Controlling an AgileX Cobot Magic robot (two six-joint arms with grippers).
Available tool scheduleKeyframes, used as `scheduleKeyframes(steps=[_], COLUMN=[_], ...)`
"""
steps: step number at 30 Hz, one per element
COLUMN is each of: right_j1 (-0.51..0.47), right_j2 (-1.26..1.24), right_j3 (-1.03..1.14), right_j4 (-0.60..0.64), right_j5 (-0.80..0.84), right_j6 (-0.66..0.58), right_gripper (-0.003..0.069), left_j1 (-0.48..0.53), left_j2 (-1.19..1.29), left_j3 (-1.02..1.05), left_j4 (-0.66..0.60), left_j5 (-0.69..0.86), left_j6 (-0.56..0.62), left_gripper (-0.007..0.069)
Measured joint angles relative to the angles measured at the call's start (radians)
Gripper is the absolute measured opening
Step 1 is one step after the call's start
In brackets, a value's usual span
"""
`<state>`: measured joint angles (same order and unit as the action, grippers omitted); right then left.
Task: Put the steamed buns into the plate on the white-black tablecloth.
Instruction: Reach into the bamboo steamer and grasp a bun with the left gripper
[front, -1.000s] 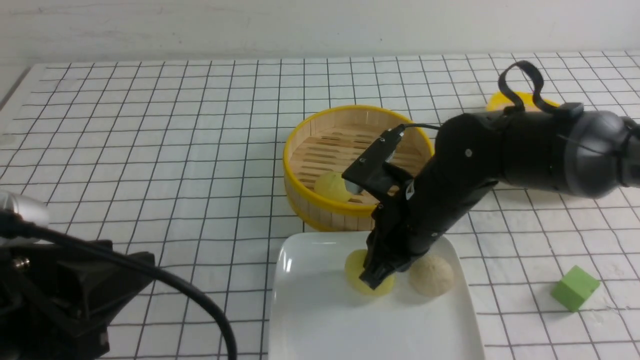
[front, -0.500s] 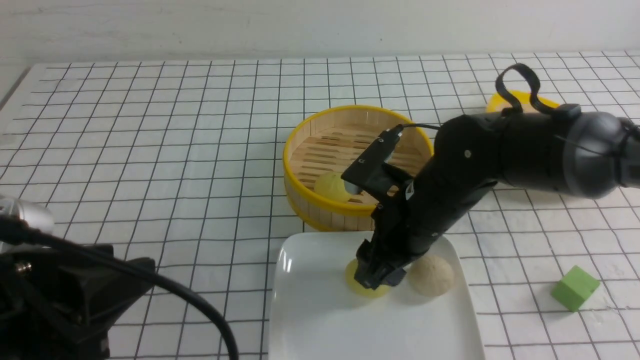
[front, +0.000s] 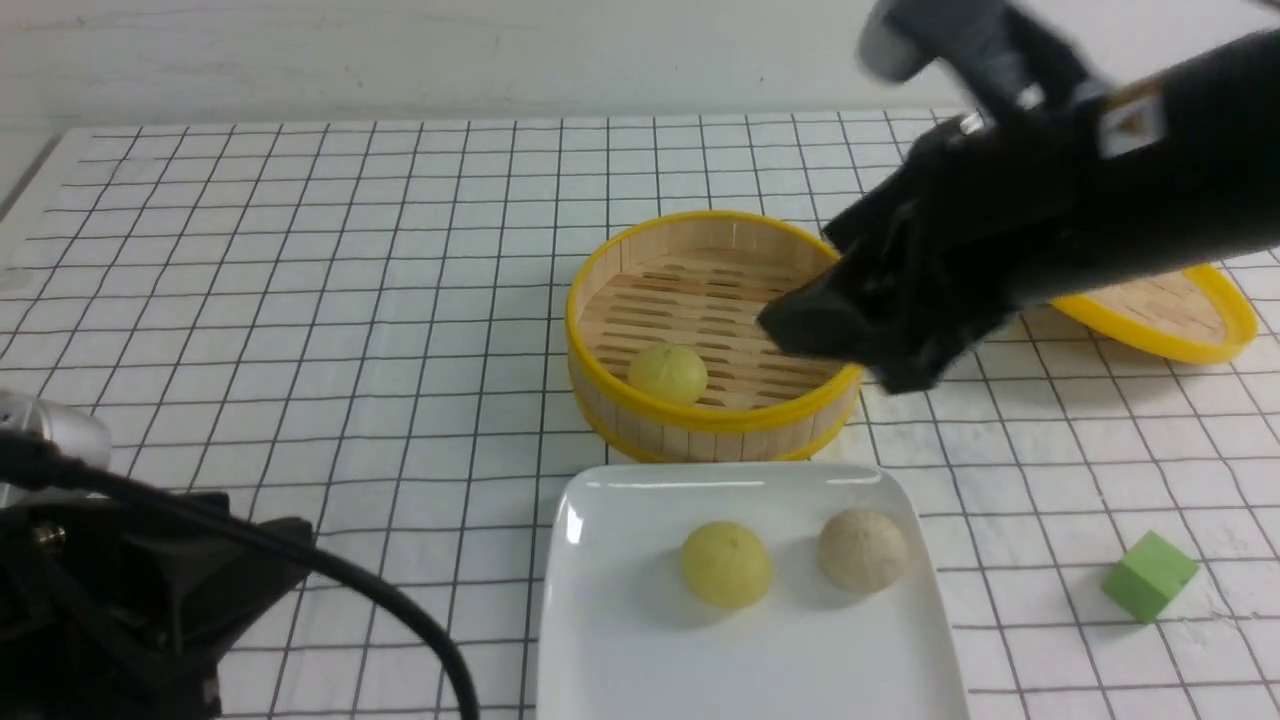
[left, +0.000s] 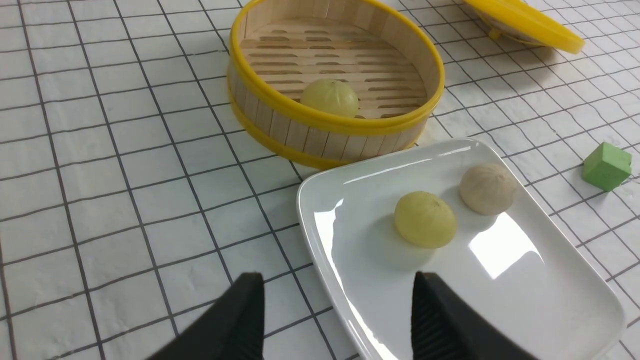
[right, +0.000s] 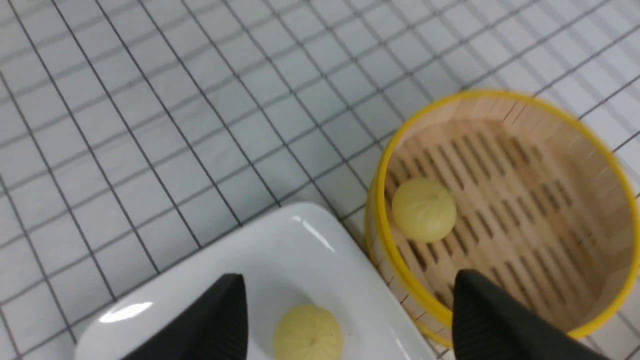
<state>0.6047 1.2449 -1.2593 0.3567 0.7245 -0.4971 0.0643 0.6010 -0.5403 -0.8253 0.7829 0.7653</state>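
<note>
A white plate (front: 640, 650) sat on the white-black tablecloth (front: 300, 280) covering the tabletop. On the plate, set apart, lay a pale yellow bun (front: 726, 563) and a beige bun (front: 863, 549). A third yellow bun (front: 667, 373) sat inside the bamboo steamer (front: 700, 432) just behind the plate. The right pincer (right: 350, 295) hung above the steamer's right edge, fingers apart and empty. The left pincer (left: 337, 285), at the near left, faced the plate, also apart and empty. A green cube (front: 1150, 577) lay to the right.

Your front view faces forward over the tablecloth (front: 300, 250); both closer wrist views angle down, sharing plate (left: 550, 300) and steamer (right: 500, 97).
</note>
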Motion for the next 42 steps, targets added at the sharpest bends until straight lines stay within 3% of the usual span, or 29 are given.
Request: scheduleKeyframes(steps=[5,9,12,19,23,26,33,34,36,42], right_j1=[0.000,0.000,0.000,0.000,0.000,0.000,0.000,0.000,0.000,0.000], right_j2=[-0.203,-0.405,-0.503,-0.607,-0.618,-0.618,-0.618,-0.618,-0.618,-0.618], right_j3=[0.000,0.020,0.075,0.223,0.273,0.290,0.291,0.291,0.291,0.291], right_j4=[-0.046,-0.153,-0.240,-0.336,-0.343,-0.343,-0.343,-0.343,-0.344,-0.344], right_j5=[0.060,0.157,0.213,0.253,0.255,0.257,0.280,0.294,0.313,0.350], right_j6=[0.055,0.180,0.271,0.372,0.377,0.380,0.380,0.380,0.380,0.380], right_gripper=[0.0514,0.0514,0.0514,0.0512,0.0512,0.0512,0.0512,0.0512,0.0512,0.0512], left_j1=[0.000,0.000,0.000,-0.001,-0.074,-0.195,-0.445,-0.489,-0.521,-0.536], left_j2=[0.087,0.261,0.382,0.572,0.673,0.729,0.849,0.889,0.950,1.093], left_j3=[-0.009,-0.084,-0.184,-0.409,-0.540,-0.620,-0.709,-0.721,-0.739,-0.831], left_j4=[-0.066,-0.201,-0.264,-0.209,-0.094,0.028,0.353,0.459,0.592,0.792], left_j5=[0.007,0.106,0.167,0.256,0.270,0.230,-0.013,-0.059,-0.098,-0.116], left_j6=[0.034,0.223,0.286,0.270,0.223,0.174,-0.024,-0.104,-0.198,-0.399], left_gripper=[0.0415,0.0415,0.0415,0.0415,0.0415,0.0415,0.0415,0.0415,0.0415,0.0415])
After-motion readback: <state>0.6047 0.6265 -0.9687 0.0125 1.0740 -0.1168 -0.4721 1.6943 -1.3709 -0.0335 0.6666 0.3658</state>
